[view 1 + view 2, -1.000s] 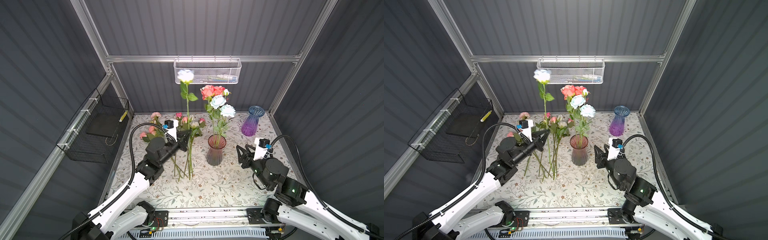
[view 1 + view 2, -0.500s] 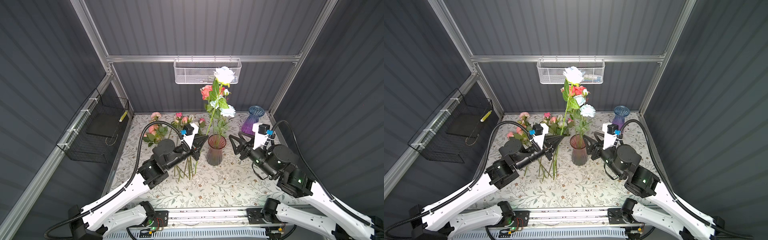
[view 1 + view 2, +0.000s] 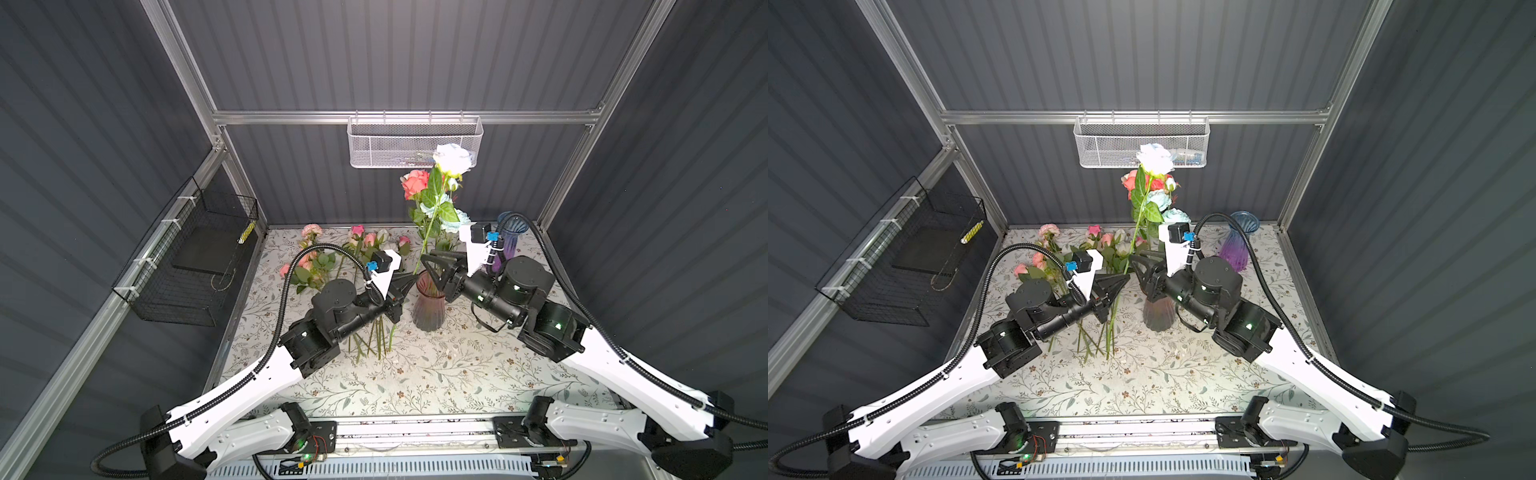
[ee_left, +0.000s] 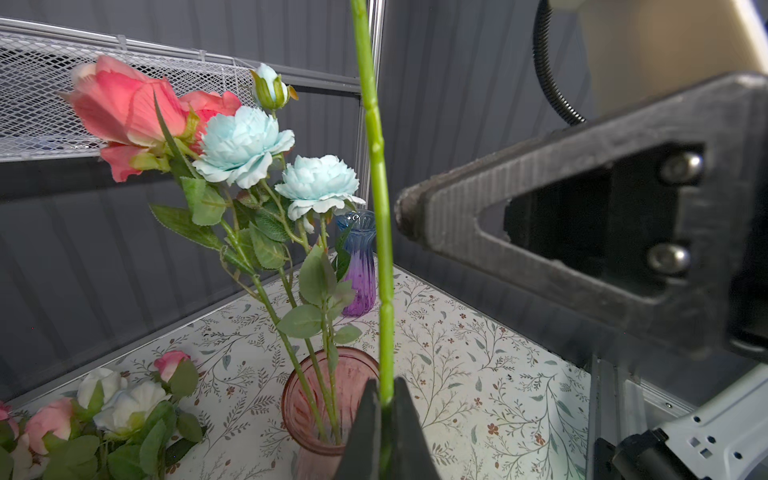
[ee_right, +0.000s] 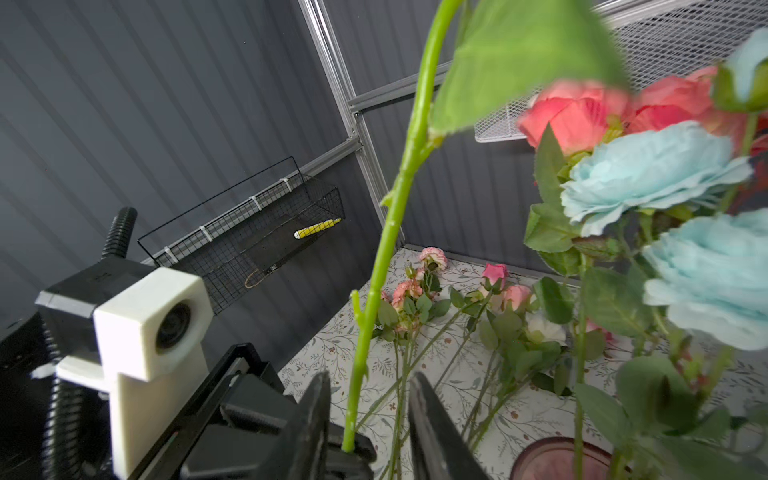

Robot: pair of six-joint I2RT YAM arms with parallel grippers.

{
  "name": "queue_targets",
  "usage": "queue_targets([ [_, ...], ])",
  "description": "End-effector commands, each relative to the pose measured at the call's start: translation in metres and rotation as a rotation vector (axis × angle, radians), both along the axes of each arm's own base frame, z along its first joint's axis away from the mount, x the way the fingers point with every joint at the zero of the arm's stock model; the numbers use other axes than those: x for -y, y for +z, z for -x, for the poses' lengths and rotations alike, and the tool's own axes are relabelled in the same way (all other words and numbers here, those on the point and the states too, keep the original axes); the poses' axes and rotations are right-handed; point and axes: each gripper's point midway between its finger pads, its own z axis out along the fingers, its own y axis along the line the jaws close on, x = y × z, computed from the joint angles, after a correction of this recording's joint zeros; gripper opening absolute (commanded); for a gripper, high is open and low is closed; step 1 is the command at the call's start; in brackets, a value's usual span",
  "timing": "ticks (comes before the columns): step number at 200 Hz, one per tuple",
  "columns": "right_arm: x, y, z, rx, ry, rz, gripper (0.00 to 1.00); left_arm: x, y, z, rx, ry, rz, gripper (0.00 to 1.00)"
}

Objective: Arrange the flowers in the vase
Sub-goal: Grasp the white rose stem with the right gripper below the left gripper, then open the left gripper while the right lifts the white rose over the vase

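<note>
Left gripper (image 4: 385, 388): jaws clamped on the green stem (image 4: 376, 166) of a white rose (image 3: 452, 160), which is held near upright with the bloom high. Right gripper (image 5: 368, 380): jaws apart, one finger each side of the same stem (no contact visible). Both grippers sit close by the rim of the pink vase (image 3: 428, 309), which holds coral and pale blue blooms (image 4: 245, 143). Other flowers (image 3: 357, 245) lie on the table (image 3: 457, 374), left of the vase.

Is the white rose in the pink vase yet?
Out: left gripper holds the white rose, stem beside the pink vase, outside its rim.
</note>
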Motion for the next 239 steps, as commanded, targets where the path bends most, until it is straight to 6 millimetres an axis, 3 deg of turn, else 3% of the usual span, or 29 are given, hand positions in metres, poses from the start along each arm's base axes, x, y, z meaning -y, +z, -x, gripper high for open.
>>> queue_targets([
  [1,-0.006,0.03,0.003,0.035,0.032,-0.074,0.27,-0.005,0.004,0.002,0.01,0.013,0.028,0.0],
  [4,-0.014,0.021,-0.003,0.018,0.032,-0.052,0.26,-0.005,0.004,0.002,0.01,0.014,0.029,0.0],
  [12,-0.019,0.018,-0.006,0.012,0.038,-0.044,0.24,-0.006,0.004,0.001,0.011,0.019,0.029,0.0],
  [36,-0.025,0.017,-0.009,0.003,0.043,-0.049,0.15,-0.007,0.002,0.001,0.007,0.026,0.024,0.0],
  [52,-0.026,0.016,-0.011,-0.005,0.039,-0.049,0.03,-0.008,0.0,-0.001,-0.001,0.037,0.023,0.0],
  [85,-0.025,0.016,-0.011,-0.01,0.035,-0.052,0.0,-0.015,-0.001,-0.004,-0.009,0.077,0.036,0.0],
  [92,-0.024,0.017,-0.012,-0.01,0.027,-0.05,0.0,-0.017,-0.001,-0.005,-0.013,0.087,0.038,0.15],
  [103,-0.023,0.017,-0.014,-0.006,0.016,-0.045,0.0,-0.02,-0.001,-0.006,-0.02,0.103,0.037,0.51],
  [111,-0.021,0.019,-0.015,0.005,0.003,-0.041,0.0,-0.023,0.0,-0.007,-0.025,0.118,0.034,0.65],
  [140,-0.007,0.041,-0.02,0.088,-0.076,-0.004,0.0,-0.056,-0.001,-0.006,-0.035,0.227,0.028,0.77],
  [161,0.012,0.07,-0.026,0.172,-0.17,-0.011,0.0,-0.085,-0.004,0.001,-0.034,0.301,0.057,0.84],
  [199,0.041,0.123,-0.031,0.288,-0.294,-0.022,0.0,-0.126,-0.005,0.012,-0.031,0.402,0.082,0.89],
  [221,0.05,0.132,-0.04,0.346,-0.367,0.034,0.01,-0.137,-0.01,0.013,-0.038,0.435,0.08,0.9],
  [239,0.058,0.128,-0.052,0.363,-0.431,0.055,0.01,-0.137,-0.014,0.014,-0.043,0.435,0.072,0.9],
])
